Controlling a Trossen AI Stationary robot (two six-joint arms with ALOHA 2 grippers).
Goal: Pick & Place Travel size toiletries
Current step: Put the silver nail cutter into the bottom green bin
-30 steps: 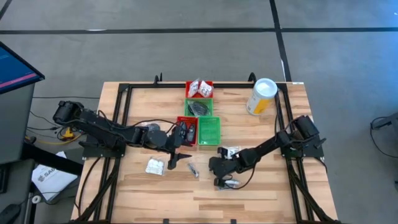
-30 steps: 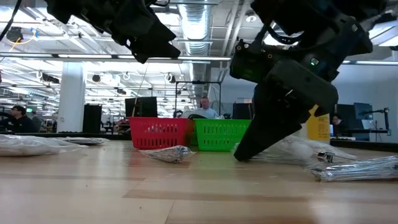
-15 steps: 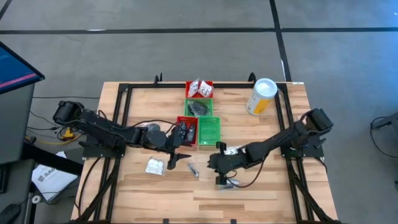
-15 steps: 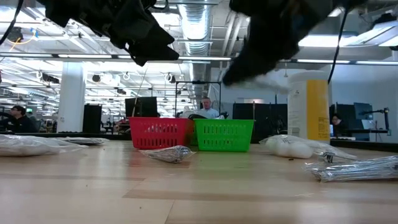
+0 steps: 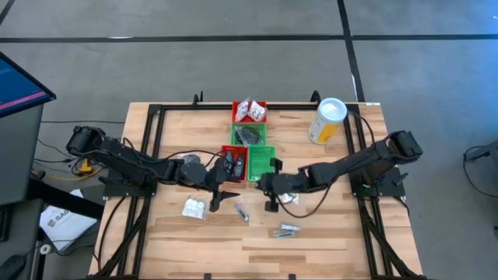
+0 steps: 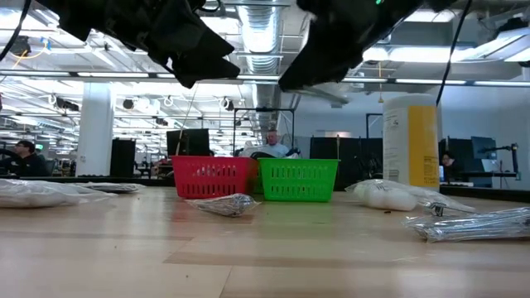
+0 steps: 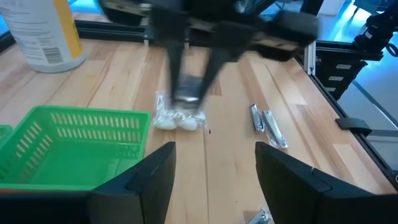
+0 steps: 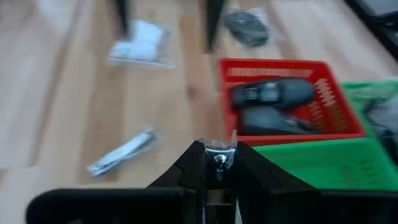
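- While the right gripper (image 5: pixel 270 194) hangs mid-desk beside the empty green tray (image 5: pixel 262 176), fingers narrow on one tube (image 8: pixel 219 151), sorting looks partway done.
- Left gripper (image 5: pixel 223 197) hovers by the red tray (image 5: pixel 233 147), fingers wide.
- Binned there: two bottles (image 8: pixel 267 93).
- Loose towards the front edge: two sachets (image 5: pixel 194 208), three tubes (image 7: pixel 264 119), and probably one tin (image 5: pixel 241 211).

We see a wooden table (image 5: pixel 327 233) carrying red and green trays (image 5: pixel 250 144); yellow canister (image 5: pixel 327 120); white sachets (image 5: pixel 194 208); silvery tubes (image 5: pixel 285 230).
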